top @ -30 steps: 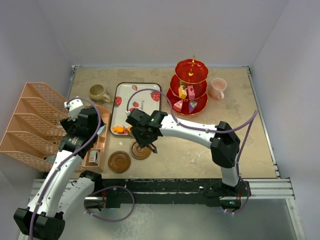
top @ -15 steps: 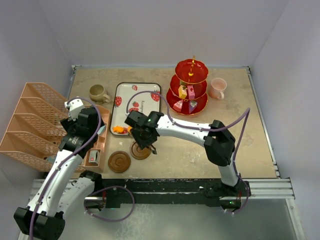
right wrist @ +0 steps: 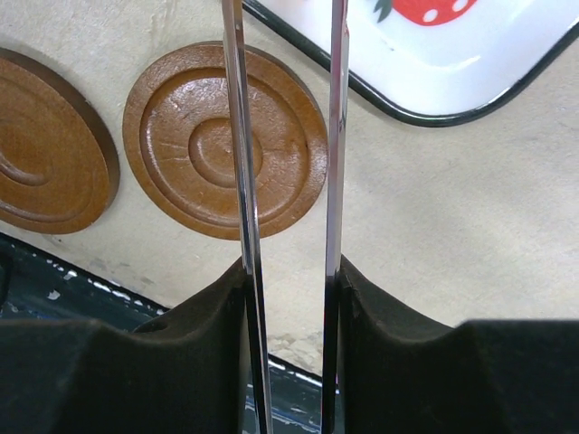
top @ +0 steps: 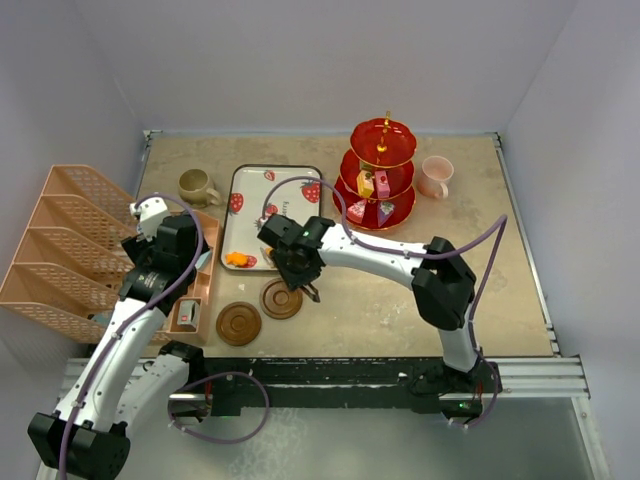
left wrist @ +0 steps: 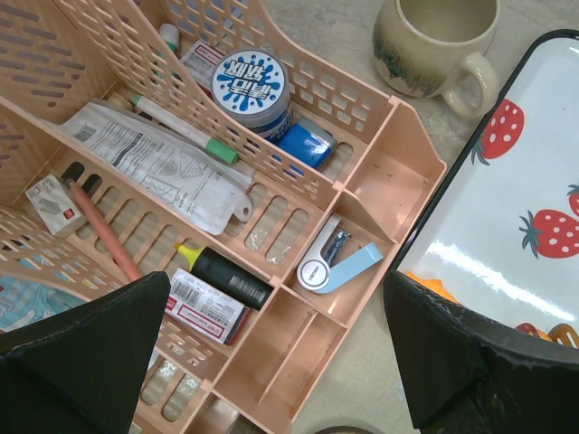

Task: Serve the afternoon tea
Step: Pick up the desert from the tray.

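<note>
Two grooved brown coasters (right wrist: 224, 152) are lying flat side by side near the front edge of the table (right wrist: 434, 208), just off a corner of the strawberry tray (right wrist: 488, 54). Right gripper (right wrist: 289, 280) is pinching metal tweezers (right wrist: 336, 136) over one coaster, shifted slightly trayward since a second ago. Left gripper (left wrist: 276, 353) is hanging spread wide over the peach organiser (left wrist: 362, 190).

Peach desk organiser (left wrist: 362, 194) holding pens (left wrist: 181, 127), a blue-lidded jar (left wrist: 249, 81) — olive-brown mug (left wrist: 434, 41) just beyond, strawberry tray (left wrist: 534, 181) at right.

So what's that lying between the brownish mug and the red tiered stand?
The white strawberry-printed tray fills that stretch, with the olive-brown mug to its left and the red three-tier stand to its right. The top view shows it.
</note>
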Available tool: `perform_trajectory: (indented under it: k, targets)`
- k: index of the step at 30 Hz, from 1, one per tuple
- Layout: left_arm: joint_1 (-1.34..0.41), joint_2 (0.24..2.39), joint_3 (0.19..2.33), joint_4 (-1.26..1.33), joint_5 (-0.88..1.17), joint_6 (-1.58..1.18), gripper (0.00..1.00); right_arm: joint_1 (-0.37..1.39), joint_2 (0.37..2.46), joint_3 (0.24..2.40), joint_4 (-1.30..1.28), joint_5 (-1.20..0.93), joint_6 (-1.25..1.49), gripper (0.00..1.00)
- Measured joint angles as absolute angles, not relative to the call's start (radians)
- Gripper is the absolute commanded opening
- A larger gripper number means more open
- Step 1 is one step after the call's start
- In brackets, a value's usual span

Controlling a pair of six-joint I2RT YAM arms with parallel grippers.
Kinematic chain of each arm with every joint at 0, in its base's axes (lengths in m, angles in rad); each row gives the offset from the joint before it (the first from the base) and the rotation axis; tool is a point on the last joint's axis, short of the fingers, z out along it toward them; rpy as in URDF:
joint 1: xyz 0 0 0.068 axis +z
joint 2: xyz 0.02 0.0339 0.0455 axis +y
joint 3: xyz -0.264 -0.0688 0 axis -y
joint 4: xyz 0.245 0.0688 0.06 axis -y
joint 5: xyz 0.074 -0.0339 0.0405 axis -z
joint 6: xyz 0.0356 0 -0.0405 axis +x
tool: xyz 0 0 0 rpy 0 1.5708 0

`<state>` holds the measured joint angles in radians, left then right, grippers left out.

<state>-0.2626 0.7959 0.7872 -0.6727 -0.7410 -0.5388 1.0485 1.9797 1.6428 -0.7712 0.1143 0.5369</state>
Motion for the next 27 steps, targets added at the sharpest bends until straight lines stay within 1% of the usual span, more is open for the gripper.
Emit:
perform_trajectory:
  k: [2, 5, 27]
  targets:
    - [-0.263, 0.799, 0.787, -0.673, -0.741, -0.539, 0.99, 1.042, 1.969, 1.637, -0.772, 0.115, 0.532, 0.44]
    - [-0.263, 0.804, 0.787, -0.673, -0.740, -0.539, 1.00, 1.035, 1.956, 1.630, -0.773, 0.115, 0.529, 0.45]
    - [-0.263, 0.820, 0.787, -0.673, -0.736, -0.538, 0.99, 1.033, 1.950, 1.595, -0.776, 0.113, 0.466, 0.45]
